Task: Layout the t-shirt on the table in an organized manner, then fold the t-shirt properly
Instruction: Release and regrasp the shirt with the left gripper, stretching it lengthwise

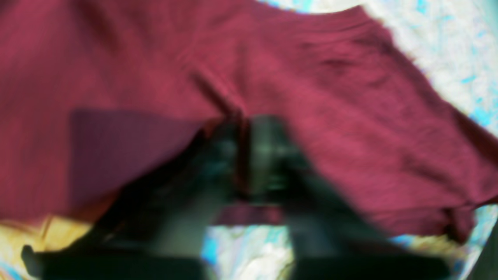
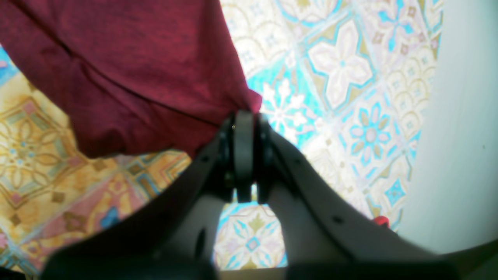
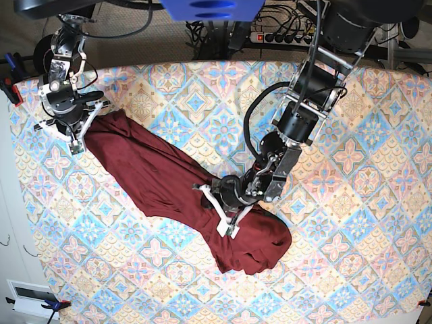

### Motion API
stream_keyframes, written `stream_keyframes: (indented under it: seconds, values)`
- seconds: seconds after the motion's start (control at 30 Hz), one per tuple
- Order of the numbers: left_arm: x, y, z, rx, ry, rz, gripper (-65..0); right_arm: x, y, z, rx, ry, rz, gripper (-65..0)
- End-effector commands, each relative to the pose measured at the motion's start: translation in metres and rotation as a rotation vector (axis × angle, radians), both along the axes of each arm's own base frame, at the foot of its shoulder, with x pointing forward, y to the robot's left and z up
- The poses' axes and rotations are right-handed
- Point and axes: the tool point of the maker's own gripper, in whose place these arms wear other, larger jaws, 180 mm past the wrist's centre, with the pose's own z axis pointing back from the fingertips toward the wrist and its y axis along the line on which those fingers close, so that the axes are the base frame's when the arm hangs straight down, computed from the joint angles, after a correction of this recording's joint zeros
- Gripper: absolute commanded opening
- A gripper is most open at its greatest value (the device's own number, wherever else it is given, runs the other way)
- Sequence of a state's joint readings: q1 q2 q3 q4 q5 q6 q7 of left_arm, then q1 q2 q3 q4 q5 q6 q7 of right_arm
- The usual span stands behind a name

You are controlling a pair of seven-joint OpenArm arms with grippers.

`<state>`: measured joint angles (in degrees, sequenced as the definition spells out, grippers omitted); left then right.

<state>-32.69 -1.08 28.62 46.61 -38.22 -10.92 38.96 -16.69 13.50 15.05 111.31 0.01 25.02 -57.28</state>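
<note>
Dark maroon knit t-shirt: bunched diagonally across floral-tiled desk; right gripper fingers pinch its cloth, left gripper fingers are still closing on it. Layout unfinished, folding not begun.

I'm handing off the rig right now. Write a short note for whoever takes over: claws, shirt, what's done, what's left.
Right claw: shut on a corner of the t-shirt, near the far corner of the table on the base view's left.
Left claw: still closing on the cloth near the shirt's bunched end.
Shirt: stretched as a diagonal band between the two claws, with the rest bunched in a heap past the left claw, toward the table's middle.
Done: right grip taken, one end pulled out.
Left: spread the bunched end flat, square the shirt up, then do all the folds. No fold is made yet.
</note>
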Motion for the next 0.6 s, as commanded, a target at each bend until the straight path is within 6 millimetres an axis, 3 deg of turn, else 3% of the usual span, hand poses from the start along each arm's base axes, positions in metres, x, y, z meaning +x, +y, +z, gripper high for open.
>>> stream_keyframes:
  seconds: [0.0,0.13,0.2,0.4,0.57]
  values:
    - [0.030,-0.002,0.048,-0.053,-0.105,0.016,-65.0,0.006,-0.006,0.011,-0.020,-0.037,-0.003,-64.6]
    - [0.039,0.012,0.126,-0.162,-0.218,0.008,-65.0,0.006,-0.007,0.012,-0.020,-0.039,-0.005,-64.6]
    - [0.041,0.022,0.151,-0.204,-0.236,0.013,-65.0,0.005,-0.015,0.014,-0.027,-0.045,-0.026,-64.6]
    - [0.051,0.077,0.176,-0.303,-0.216,0.084,-65.0,0.001,-0.037,0.023,-0.046,-0.068,-0.091,-64.6]
    - [0.042,0.112,0.203,-0.337,-0.274,0.085,-65.0,0.022,-0.048,0.047,-0.050,-0.153,-0.126,-64.7]
